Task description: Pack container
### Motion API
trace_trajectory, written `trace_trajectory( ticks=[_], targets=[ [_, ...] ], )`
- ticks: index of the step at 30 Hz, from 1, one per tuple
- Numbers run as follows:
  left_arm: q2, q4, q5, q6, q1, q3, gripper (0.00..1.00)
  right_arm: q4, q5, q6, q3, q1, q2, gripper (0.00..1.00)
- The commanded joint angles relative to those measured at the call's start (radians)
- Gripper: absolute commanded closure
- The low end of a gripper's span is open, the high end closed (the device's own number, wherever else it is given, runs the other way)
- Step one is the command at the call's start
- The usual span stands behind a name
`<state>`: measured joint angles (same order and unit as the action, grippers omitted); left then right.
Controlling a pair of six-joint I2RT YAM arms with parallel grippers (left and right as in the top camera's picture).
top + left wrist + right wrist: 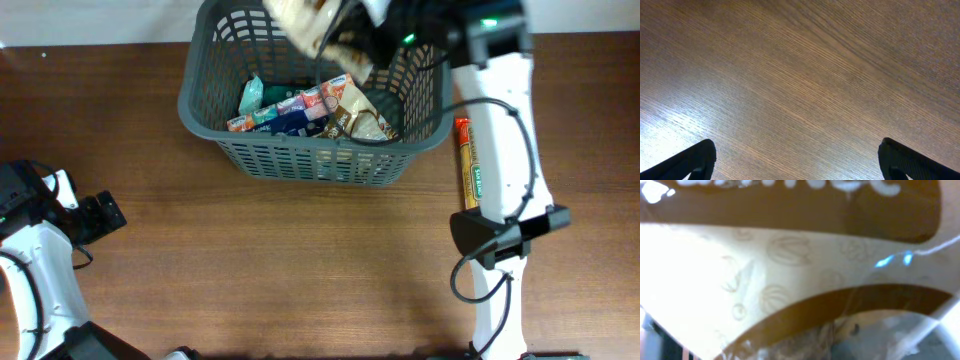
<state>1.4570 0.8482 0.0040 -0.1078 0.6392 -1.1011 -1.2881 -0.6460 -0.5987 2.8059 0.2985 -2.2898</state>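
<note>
- right claw [360, 40] is clamped on a brown-and-cream packet [310, 20], held up in the air
- right wrist view is filled by that packet's wrapper: brown band with white lettering on top, cream patterned area below; the claw's own fingers are hidden there
- container [300, 162], a dark grey slotted basket, sits right under the right claw and its packet, on the wooden table [300, 270]
- inside the container, below the right claw: teal packet [250, 95] toward the claw's left, a row of red-and-blue packets [285, 110] in the middle, a brown packet [358, 115] lying tilted almost straight beneath the claw
- orange stick-shaped packet [466, 160] lies on the table outside the container, to the right of the right claw and nearer the robot, just beside the right arm [510, 130], partly under it
- left claw [100, 213] is spread wide, low over the table; the container is well apart from it, off to its right and further out
- left wrist view: black fingertips [690, 160] at the two bottom corners, plain wood grain between them
</note>
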Motion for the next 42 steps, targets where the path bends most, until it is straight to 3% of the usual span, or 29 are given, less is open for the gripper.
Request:
trace_trajectory(
  ticks=[1,2,4,5,12,17,22,23,26,31,36,42],
  targets=[
    [0.007,0.0,0.0,0.013,0.005,0.009,0.01,-0.019,0.075,-0.056,-0.126,0.002,-0.011,0.92],
    [0.007,-0.001,0.0,0.013,0.005,0.009,0.01,-0.024,0.075,-0.056,-0.157,0.002,-0.011,0.68],
    [0.007,-0.004,0.0,0.013,0.005,0.009,0.01,-0.041,0.076,-0.056,-0.192,0.002,-0.011,0.07],
    [0.007,-0.004,0.0,0.013,0.005,0.009,0.01,-0.048,0.077,-0.056,-0.2,0.002,-0.011,0.01],
    [0.007,-0.011,0.001,0.013,0.005,0.009,0.01,-0.046,0.138,-0.055,-0.142,0.002,-0.011,0.01],
    [0.007,-0.012,0.001,0.013,0.005,0.009,0.01,-0.047,0.294,0.033,0.042,0.002,-0.008,0.01],
    [0.007,-0.015,0.001,0.013,0.005,0.009,0.01,-0.058,0.615,0.267,0.262,-0.028,0.008,0.01],
    [0.007,-0.015,0.001,0.013,0.005,0.009,0.01,-0.087,0.678,0.376,0.311,-0.077,0.025,0.01],
    [0.007,-0.021,0.001,0.013,0.005,0.009,0.01,-0.19,0.688,0.553,0.328,-0.207,0.039,0.01],
    [0.007,-0.021,0.005,0.013,0.005,0.009,0.01,-0.408,0.685,0.713,0.275,-0.398,0.029,0.01],
    [0.007,-0.021,0.005,0.013,0.005,0.009,0.01,-0.41,0.602,0.715,0.105,-0.506,0.026,0.01],
    [0.007,-0.022,0.012,0.013,0.005,0.009,0.01,-0.411,0.591,0.62,-0.222,-0.5,0.026,0.01]
  ],
)
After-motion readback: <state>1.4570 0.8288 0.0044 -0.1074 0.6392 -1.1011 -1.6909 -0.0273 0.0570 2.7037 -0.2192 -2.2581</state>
